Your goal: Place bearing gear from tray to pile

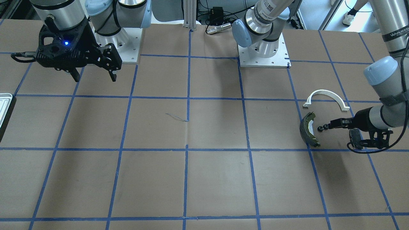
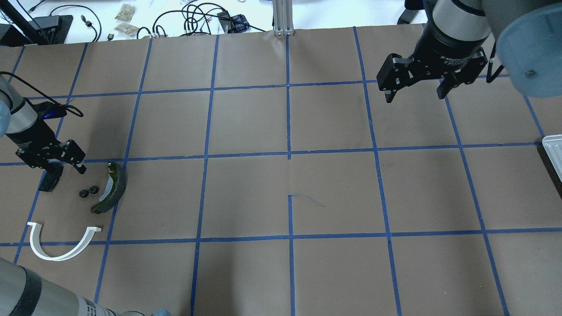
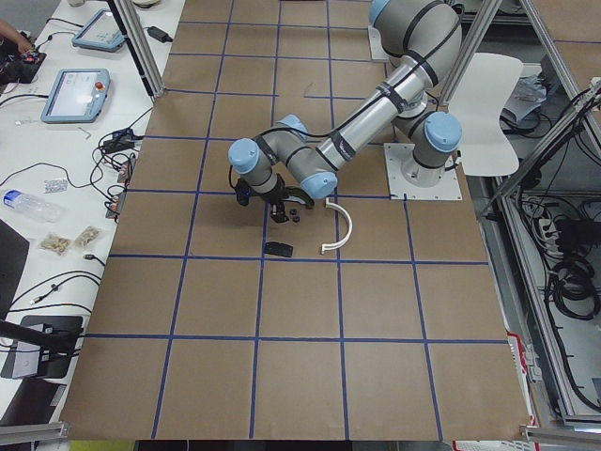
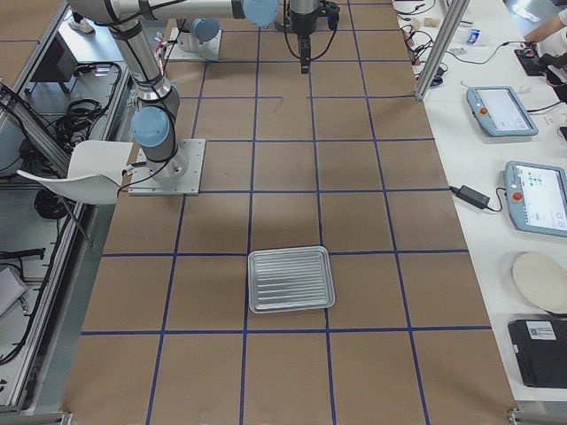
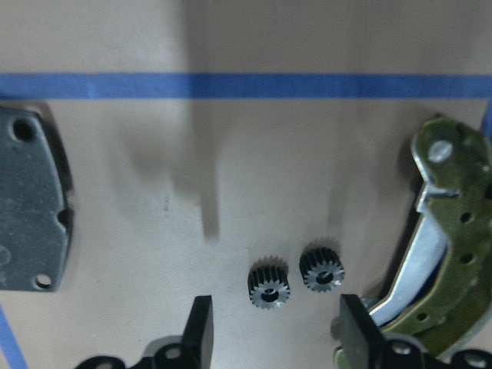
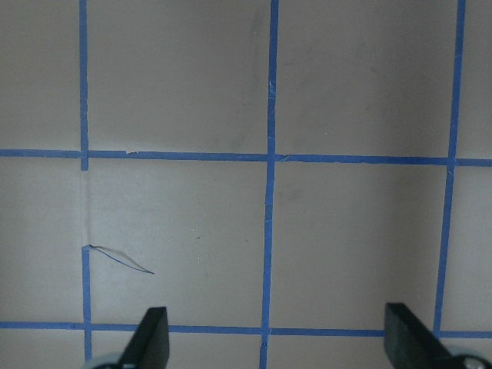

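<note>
Two small black bearing gears (image 5: 269, 284) lie side by side on the table in the pile, between the olive-and-black brake shoe (image 2: 112, 188) and the flat black pad (image 2: 49, 181). The white half-ring bracket (image 2: 61, 243) lies beside them. My left gripper (image 2: 57, 169) is open and empty just above the gears; in the left wrist view its fingers (image 5: 201, 330) stand on either side of them. My right gripper (image 2: 415, 92) is open and empty, high over bare table. The ribbed silvery tray (image 4: 291, 279) holds nothing that I can see.
The tray's edge shows at the table's side in the overhead view (image 2: 554, 149) and the front view (image 1: 4, 105). Blue tape lines grid the brown table. Both arm bases (image 1: 263, 54) stand at the robot's edge.
</note>
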